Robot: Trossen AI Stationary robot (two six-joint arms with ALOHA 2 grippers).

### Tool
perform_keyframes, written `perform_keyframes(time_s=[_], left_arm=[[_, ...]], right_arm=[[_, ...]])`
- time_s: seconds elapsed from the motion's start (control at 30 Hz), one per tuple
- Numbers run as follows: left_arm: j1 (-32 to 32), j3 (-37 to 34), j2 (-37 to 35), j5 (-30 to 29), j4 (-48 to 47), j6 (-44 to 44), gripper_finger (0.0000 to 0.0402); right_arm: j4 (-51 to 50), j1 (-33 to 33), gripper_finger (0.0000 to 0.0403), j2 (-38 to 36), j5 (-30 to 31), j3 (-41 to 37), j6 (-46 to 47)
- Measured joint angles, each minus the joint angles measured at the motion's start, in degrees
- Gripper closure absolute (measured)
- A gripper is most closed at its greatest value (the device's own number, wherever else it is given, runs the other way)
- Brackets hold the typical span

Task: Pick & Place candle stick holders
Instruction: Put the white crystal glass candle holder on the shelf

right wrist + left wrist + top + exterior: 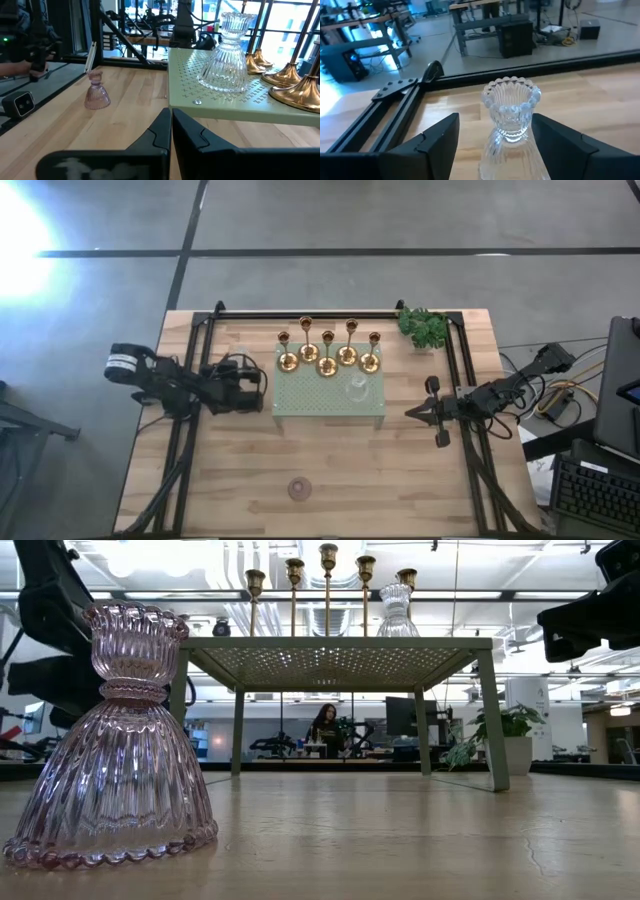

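High view, five brass holders (327, 352), two clear glass holders (356, 388), one pink holder (299, 489)

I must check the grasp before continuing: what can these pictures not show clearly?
- Left wrist view: the clear ribbed glass holder stands between the left gripper's open fingers; the picture's edge cuts off its base.
- Low view: the pale green perforated tray hides the bases of the five gold brass holders.
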Motion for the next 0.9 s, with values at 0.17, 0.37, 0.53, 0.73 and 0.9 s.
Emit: perform_keyframes(time_s=[0.17,0.37,0.53,0.73,0.9], left_arm=[[2.69,-1.89,0.0,-0.76,5.32,0.08,0.0155],[4.36,-5.73,0.15,-1.28,16.03,3.28,0.0164],[5.16,-8.06,0.17,-3.21,24.29,8.84,0.0165],[6.3,-8.32,0.2,-3.26,28.54,11.97,0.0165],[9.37,-7.85,0.22,-3.17,31.38,15.38,0.0165]], right_arm=[[0.0,0.01,0.0394,0.0,0.01,0.0,0.02],[0.0,0.01,0.0394,0.0,0.0,0.0,0.02],[0.0,0.01,0.0394,0.0,0.0,0.0,0.02],[0.0,0.02,0.0394,0.0,0.01,0.0,0.02],[0.0,0.02,0.0394,0.0,0.0,0.0,0.01]])
